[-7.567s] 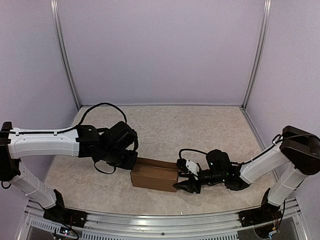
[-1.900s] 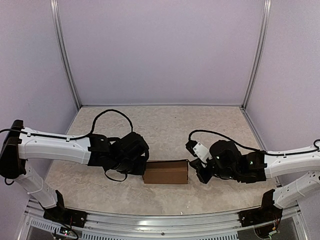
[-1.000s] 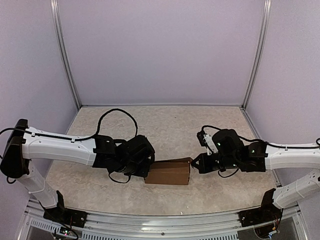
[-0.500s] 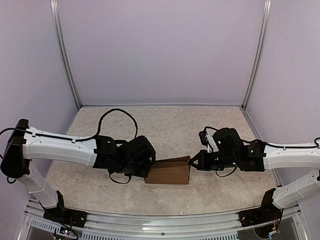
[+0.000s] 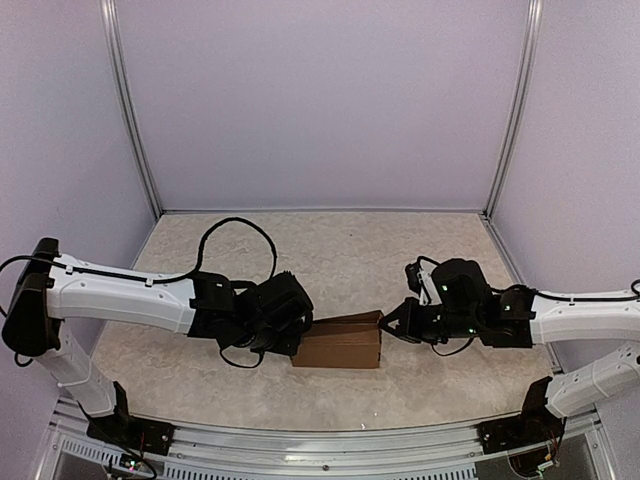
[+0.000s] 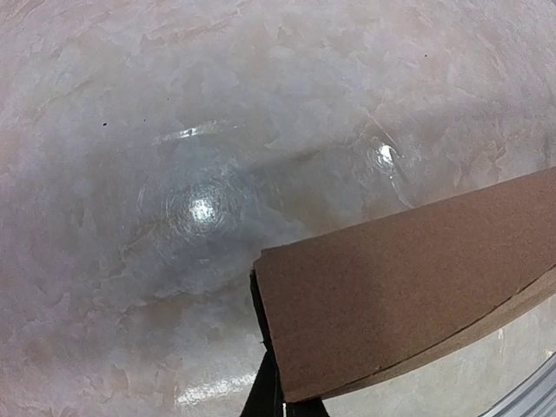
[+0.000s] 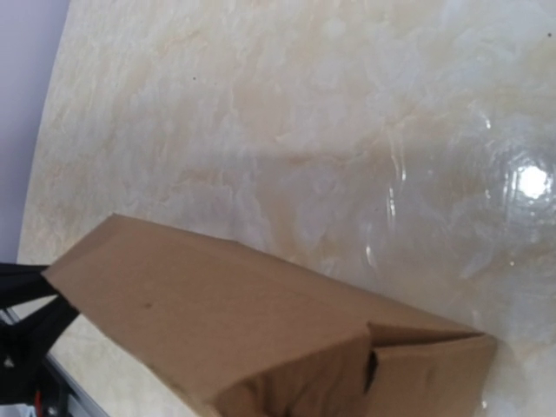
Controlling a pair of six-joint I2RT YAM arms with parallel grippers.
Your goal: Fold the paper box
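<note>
On the marbled table, the left end effector, fingers together, butts the left end of the paper box. The right end effector, pinched together, noses its raised flap; light, stiff card, probably slides, so brace both ends.

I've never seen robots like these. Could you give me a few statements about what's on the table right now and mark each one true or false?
1. The paper box lies on the table between the two arms. True.
2. The box is bright red with printed letters. False: it is plain brown cardboard with no print.
3. The left gripper and the right gripper are both shut. True.
4. The right gripper hovers far from the box, near the back wall. False: its tip is at the box's right end.
5. The left gripper is at the box's left end. True.
</note>
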